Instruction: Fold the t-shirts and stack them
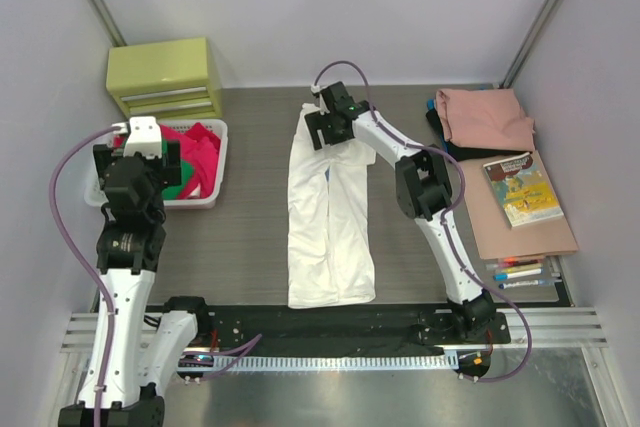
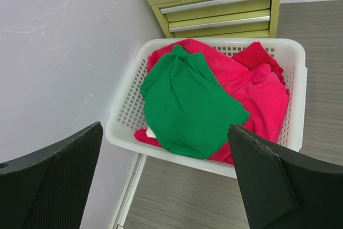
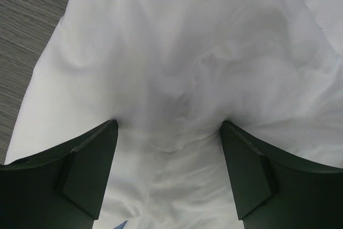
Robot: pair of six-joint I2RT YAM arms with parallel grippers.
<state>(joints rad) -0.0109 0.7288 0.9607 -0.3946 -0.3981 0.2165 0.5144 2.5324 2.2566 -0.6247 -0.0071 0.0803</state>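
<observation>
Two sets of fingers, both spread apart and both empty. My right fingers stand astride the white t-shirt, tips low over the cloth at its 12 o'clock end; I cannot tell whether they touch it. The shirt lies in the middle of the surface as a long narrow strip running from 12 to 6 o'clock with its sides turned in, so I judge the step in hand to be the crosswise fold. Next I need to close on that far end and carry it toward 6 o'clock, laying it flat without dragging the near half. My left fingers hang wide above the basket at 9 o'clock, where a green t-shirt lies crumpled on a red t-shirt. At 2 o'clock a salmon-pink t-shirt lies folded, the likely place for the stack.
</observation>
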